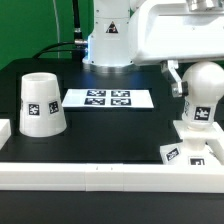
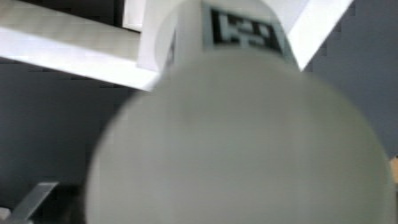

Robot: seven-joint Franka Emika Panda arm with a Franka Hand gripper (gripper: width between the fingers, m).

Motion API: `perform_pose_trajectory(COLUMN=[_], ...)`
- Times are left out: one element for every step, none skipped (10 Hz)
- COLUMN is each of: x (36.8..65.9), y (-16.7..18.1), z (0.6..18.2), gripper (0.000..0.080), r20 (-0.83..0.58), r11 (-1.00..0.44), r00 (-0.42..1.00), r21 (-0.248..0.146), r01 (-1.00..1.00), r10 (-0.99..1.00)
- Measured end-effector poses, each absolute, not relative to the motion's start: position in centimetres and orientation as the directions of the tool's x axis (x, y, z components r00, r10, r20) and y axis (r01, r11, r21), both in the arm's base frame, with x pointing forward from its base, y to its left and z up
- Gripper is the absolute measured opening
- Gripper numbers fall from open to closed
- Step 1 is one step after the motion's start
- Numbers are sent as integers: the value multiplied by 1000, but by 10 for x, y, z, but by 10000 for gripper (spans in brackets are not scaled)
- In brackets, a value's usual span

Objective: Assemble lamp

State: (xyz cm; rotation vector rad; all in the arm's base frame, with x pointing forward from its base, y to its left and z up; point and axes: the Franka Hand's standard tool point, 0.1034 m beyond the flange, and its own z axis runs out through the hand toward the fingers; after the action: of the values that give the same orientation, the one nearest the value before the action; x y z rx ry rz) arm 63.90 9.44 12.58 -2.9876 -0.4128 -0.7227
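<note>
Lamp's white plastic round-headed bulb (image 1: pixel 203 88) stands on the square flat white base (image 1: pixel 196 150), at the exterior view's right; gripper (image 1: pixel 179 81) close beside its head, grasp impossible to tell; a skewed push or twist could tilt the bulb off its seat.

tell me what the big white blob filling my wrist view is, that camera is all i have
observer: It's the lamp bulb, head up, apparently seated on the square base at the exterior view's right.
operator: where's the shade
observer: The shade stands apart at the exterior view's left, wide end down, left of the marker board.
operator: is the gripper clamped on the bulb
observer: The gripper is at the bulb's head, with one finger showing beside it. I cannot tell if it's clamped.
</note>
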Motion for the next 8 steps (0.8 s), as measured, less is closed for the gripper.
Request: perform_pose_trajectory(x=[639,637,636,635,636,636,635,633], y=[95,95,95,93,93,93,93,94], z=[134,140,149,159,164,162,162,160], gripper=[698,698,698,698,698,698,698,698], r20=[460,458,452,443,442,440,440,419], r11=[-963,-963,-963,-962,-962,-962,-962,-962], r00=[852,853,856,860,861,862,862,872], r21=[25,25,23,20,20,20,20,13], r01=[267,268,270,272,272,272,272,274], r10=[248,249,251,252,252,252,252,254])
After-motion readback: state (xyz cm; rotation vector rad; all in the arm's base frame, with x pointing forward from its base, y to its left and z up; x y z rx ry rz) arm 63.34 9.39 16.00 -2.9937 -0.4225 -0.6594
